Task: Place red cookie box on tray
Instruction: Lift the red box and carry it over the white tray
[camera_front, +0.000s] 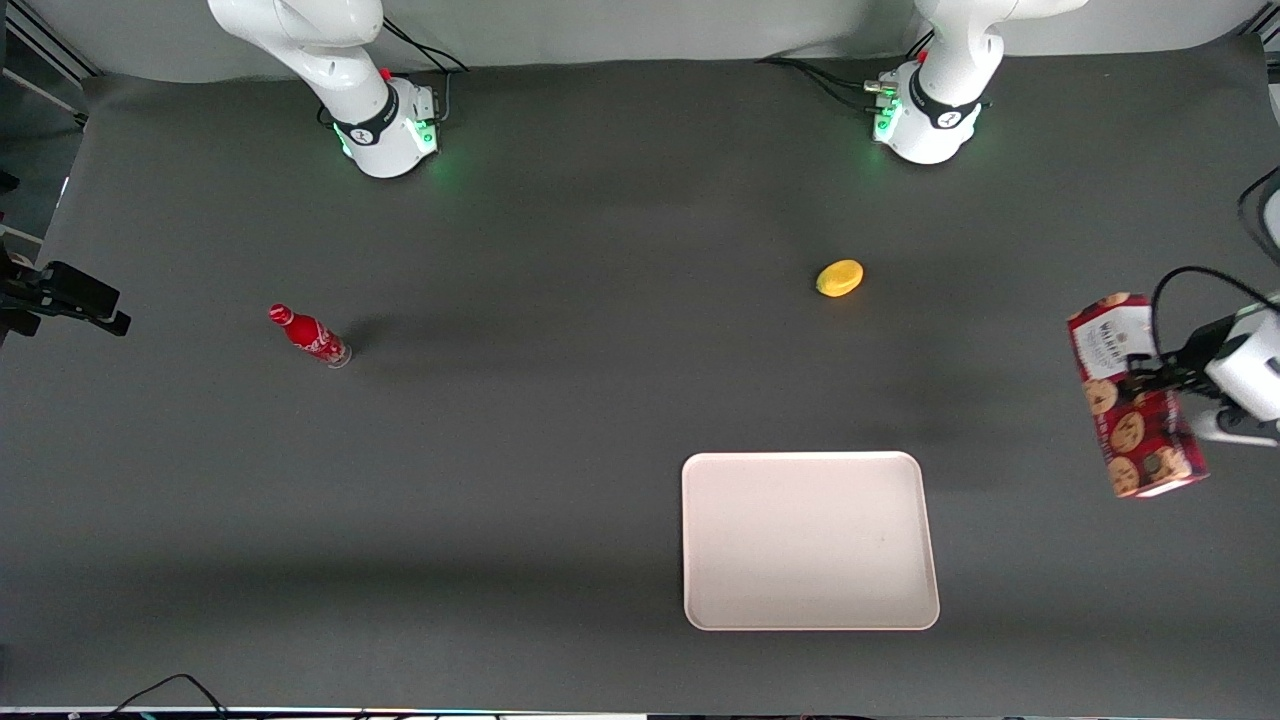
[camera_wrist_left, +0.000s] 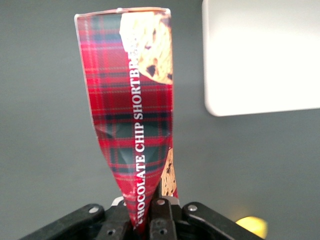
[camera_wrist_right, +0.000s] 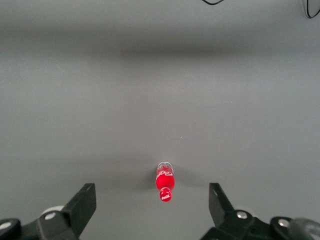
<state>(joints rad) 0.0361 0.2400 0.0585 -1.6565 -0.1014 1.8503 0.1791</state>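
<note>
The red cookie box is a dark-red plaid carton with cookie pictures and a white label. My left gripper is shut on it and holds it lifted above the table at the working arm's end. In the left wrist view the box stands between the fingers, pinched and creased at its gripped end. The tray is a large pale pinkish-white rectangle lying flat near the front camera, apart from the box toward the table's middle. One corner of it shows in the left wrist view.
A yellow lemon lies on the dark table farther from the front camera than the tray. A red soda bottle stands toward the parked arm's end and also shows in the right wrist view.
</note>
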